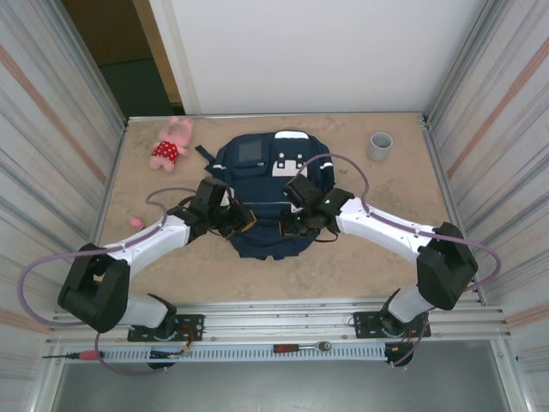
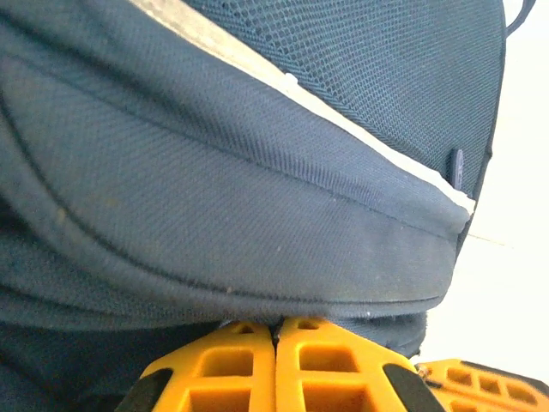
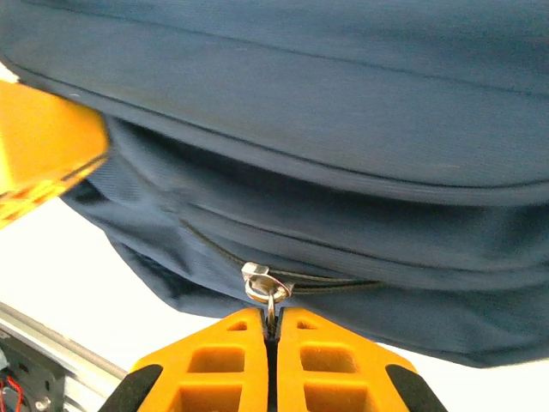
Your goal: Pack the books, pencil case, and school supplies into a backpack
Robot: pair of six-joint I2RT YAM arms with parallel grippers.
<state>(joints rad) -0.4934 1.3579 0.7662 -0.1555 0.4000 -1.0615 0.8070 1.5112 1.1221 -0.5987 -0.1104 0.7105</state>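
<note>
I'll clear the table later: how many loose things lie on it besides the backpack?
3: a pink plush toy at far left, a grey cup at far right, a small pink object beside the left arm. More may hide under the backpack.

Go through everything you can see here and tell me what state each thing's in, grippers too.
backpack: lying flat
right gripper: shut on the zipper pull
left gripper: shut, against backpack fabric
grey cup: upright
pink plush toy: lying flat
</note>
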